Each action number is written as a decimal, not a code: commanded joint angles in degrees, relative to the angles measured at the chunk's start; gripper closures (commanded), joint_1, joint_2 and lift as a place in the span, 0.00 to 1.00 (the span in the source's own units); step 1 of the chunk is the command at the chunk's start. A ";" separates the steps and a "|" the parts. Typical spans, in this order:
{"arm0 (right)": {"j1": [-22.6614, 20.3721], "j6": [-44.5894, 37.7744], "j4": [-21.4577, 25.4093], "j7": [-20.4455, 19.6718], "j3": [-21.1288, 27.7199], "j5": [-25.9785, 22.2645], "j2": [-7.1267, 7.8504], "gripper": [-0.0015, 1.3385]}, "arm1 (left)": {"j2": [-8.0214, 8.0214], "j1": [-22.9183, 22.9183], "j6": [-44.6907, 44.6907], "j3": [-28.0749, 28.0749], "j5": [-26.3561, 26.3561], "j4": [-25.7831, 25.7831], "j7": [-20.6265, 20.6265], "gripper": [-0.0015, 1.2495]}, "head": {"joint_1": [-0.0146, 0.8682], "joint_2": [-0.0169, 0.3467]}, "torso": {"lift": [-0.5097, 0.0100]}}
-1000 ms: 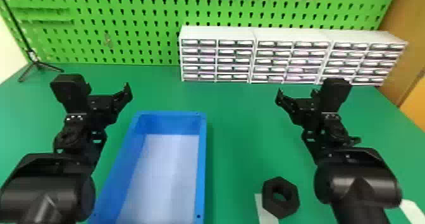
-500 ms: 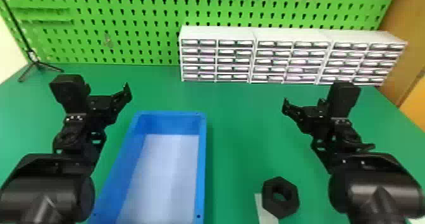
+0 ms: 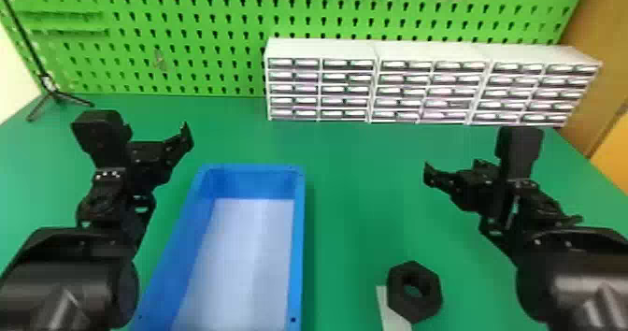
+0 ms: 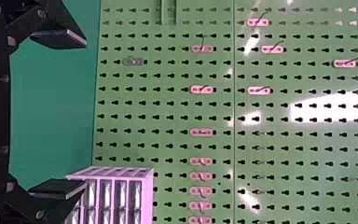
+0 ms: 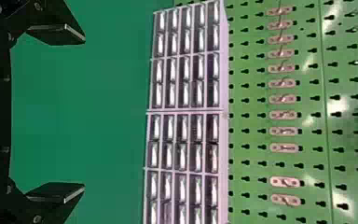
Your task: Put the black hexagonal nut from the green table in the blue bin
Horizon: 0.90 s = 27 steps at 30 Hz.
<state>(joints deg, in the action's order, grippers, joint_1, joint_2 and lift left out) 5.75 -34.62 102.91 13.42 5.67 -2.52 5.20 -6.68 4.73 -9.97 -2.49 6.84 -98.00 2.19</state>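
The black hexagonal nut [image 3: 414,291] lies on the green table [image 3: 355,204], overlapping a pale strip, to the right of the blue bin [image 3: 299,241]. Beyond the nut and off to its right, my right gripper [image 3: 432,176] is held above the table; in the right wrist view the right gripper [image 5: 81,114] is open, its fingers wide apart and nothing between them. My left gripper [image 3: 184,136] waits left of the bin's far end; the left wrist view has the left gripper [image 4: 84,114] open with an empty gap.
White drawer cabinets [image 3: 322,49] stand at the table's back, before a green pegboard [image 3: 196,40]. A small black tripod [image 3: 56,94] stands at the back left. The pale strip [image 3: 391,316] lies partly beneath the nut.
Over the last second my right arm has moved to the right, away from the bin; in the latest half second its gripper has dropped slightly lower in the head view. The left arm, nut and bin have stayed put.
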 commanded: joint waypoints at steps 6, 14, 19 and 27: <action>-1.97 -8.71 4.05 5.30 -0.22 2.17 2.62 0.14 | 0.00 0.11 0.04 -0.14 0.02 0.00 0.01 0.17 | 0.79 0.12 | 0.80; -3.73 -15.12 8.71 8.37 -1.10 3.22 5.87 0.13 | -0.09 0.02 0.04 -0.32 -0.25 0.00 -0.08 0.17 | 0.79 0.12 | 0.80; -4.08 -19.25 10.65 11.89 -2.07 4.63 8.16 0.12 | -0.09 -0.07 0.04 -0.58 -0.42 -0.09 -0.08 0.17 | 0.79 0.12 | 0.80; -3.38 -26.28 12.49 17.43 -6.02 6.04 12.55 0.12 | -0.18 -0.42 0.04 -1.02 -0.95 -0.18 -0.08 0.17 | 0.79 0.12 | 0.80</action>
<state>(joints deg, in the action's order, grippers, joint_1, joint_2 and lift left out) 1.77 -57.48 114.57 29.33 1.78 2.78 15.67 -6.83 4.52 -9.93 -3.24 6.13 -98.14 2.10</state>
